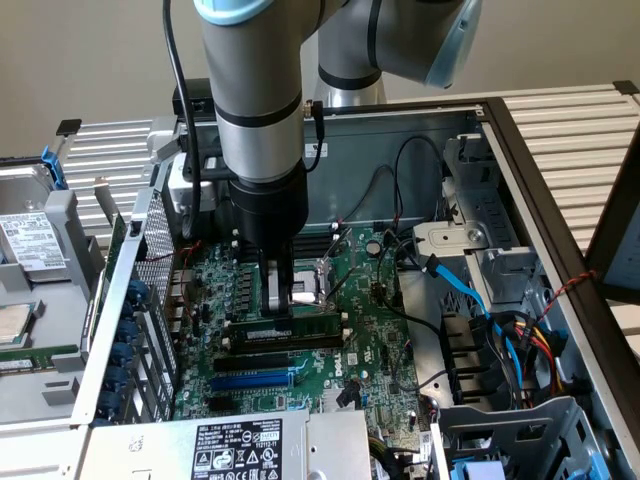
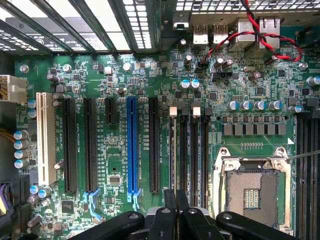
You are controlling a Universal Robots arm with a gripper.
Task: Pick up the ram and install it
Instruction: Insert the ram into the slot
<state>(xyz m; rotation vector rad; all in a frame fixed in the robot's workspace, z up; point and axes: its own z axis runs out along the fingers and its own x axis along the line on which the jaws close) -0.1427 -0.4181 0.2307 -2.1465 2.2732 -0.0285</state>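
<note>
The ram [image 1: 305, 325] is a thin green stick with a white label. It stands on edge along the black memory slots [image 1: 280, 345] on the motherboard [image 1: 370, 330], beside the CPU socket [image 1: 312, 283]. My gripper [image 1: 279, 312] comes straight down onto its top edge, near the middle of its length, with the fingers pinched on it. In the wrist view my gripper [image 2: 176, 202] has its two fingers nearly together, lined up with the memory slots [image 2: 195, 150]. There the ram is edge-on and hard to tell from the slot beneath it.
A blue expansion slot [image 1: 250, 380] [image 2: 132, 145] lies next to the memory slots. A labelled power supply [image 1: 240, 450] sits at the near edge. The drive cage [image 1: 500, 290] and blue cables [image 1: 470, 300] crowd the exterior view's right. A perforated case wall [image 1: 150, 260] stands on that view's left.
</note>
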